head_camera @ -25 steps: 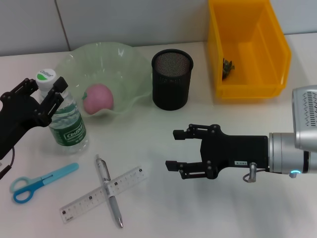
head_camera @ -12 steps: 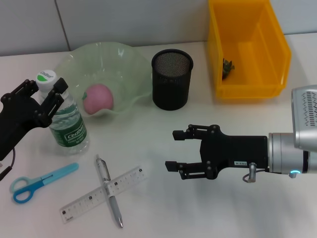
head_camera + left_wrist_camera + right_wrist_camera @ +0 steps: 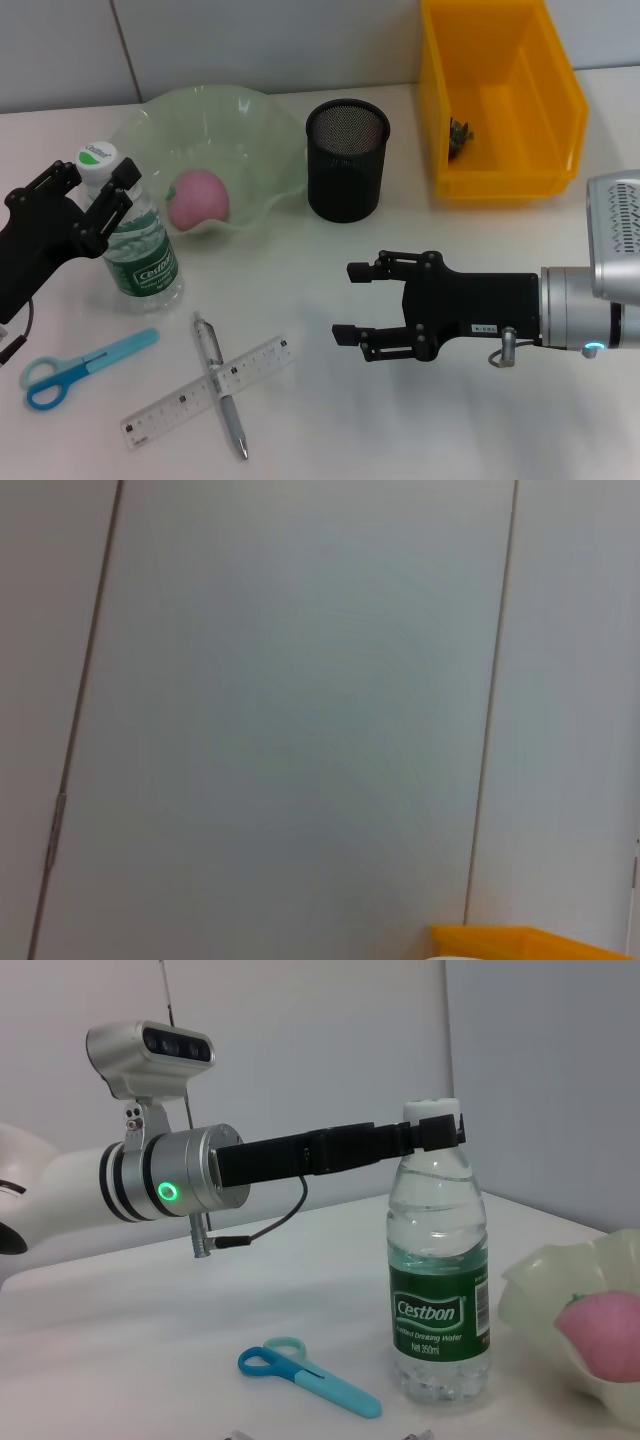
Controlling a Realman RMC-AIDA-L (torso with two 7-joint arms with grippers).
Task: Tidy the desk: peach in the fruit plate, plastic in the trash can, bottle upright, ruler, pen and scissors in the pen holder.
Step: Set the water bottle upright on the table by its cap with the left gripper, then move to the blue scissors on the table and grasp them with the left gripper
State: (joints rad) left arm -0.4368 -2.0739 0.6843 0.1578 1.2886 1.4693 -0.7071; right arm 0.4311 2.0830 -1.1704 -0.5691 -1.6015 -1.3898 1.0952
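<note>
The bottle (image 3: 140, 255) stands upright on the table left of the fruit plate (image 3: 250, 120), and my left gripper (image 3: 95, 183) is shut on its neck just under the white cap. The right wrist view shows the same bottle (image 3: 437, 1280) with the left gripper (image 3: 440, 1130) at its top. The peach (image 3: 198, 196) lies in the plate. Blue scissors (image 3: 80, 365), a clear ruler (image 3: 170, 405) and a pen (image 3: 220, 385) crossing it lie on the table in front. My right gripper (image 3: 348, 302) hovers open and empty right of them. A dark plastic scrap (image 3: 460, 135) lies in the yellow trash can (image 3: 500, 90).
The black mesh pen holder (image 3: 346, 160) stands between the plate and the trash can. The right wrist view also shows the scissors (image 3: 305, 1378) and the plate's rim (image 3: 540, 1290). The left wrist view shows only wall and a corner of the yellow trash can (image 3: 520, 942).
My left gripper and the bottle in it have hardly moved. The right arm has not moved.
</note>
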